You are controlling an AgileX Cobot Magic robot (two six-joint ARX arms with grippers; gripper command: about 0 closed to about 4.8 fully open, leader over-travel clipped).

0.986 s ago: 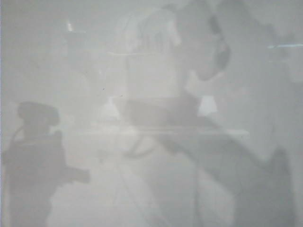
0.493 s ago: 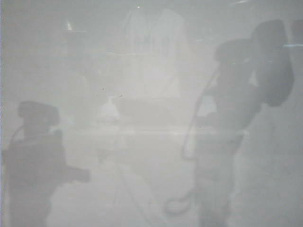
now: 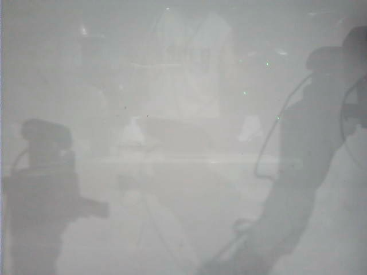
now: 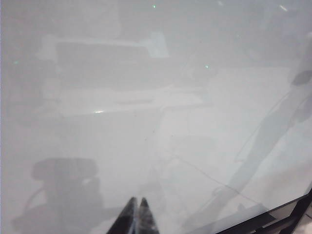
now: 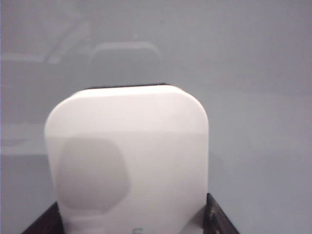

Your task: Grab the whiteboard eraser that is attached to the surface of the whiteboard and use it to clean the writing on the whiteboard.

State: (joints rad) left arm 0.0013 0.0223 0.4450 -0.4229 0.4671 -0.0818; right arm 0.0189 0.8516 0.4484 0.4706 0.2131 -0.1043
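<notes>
The whiteboard eraser (image 5: 127, 161) sits between the two dark fingers (image 5: 217, 217) of the right gripper (image 5: 129, 222), which clamp its sides; its glossy white top fills most of the right wrist view, with a thin dark rim showing along the far edge. The grab step therefore reads as done. The right wrist view does not make clear whether the eraser is pressed flat against the whiteboard (image 3: 183, 189) or held just off it.

The left gripper (image 4: 137, 217) is closed and empty — its two tips meet in a narrow point over bare board, well apart from the eraser.

The writing cannot be found in any current view. The exterior view shows only the glossy grey-white board with soft reflections of both arms: one dark shape low on the left, a taller one along the right edge. No red strokes are visible there, nor in either wrist view.

Judgement on progress:
- Eraser pickup — complete.
- Wiping — cannot be confirmed. The board area in view is free of marks, which may mean the formula is already removed or lies outside the frames.
- Remaining, if marks persist — carry the eraser to them and rub until clean.
</notes>
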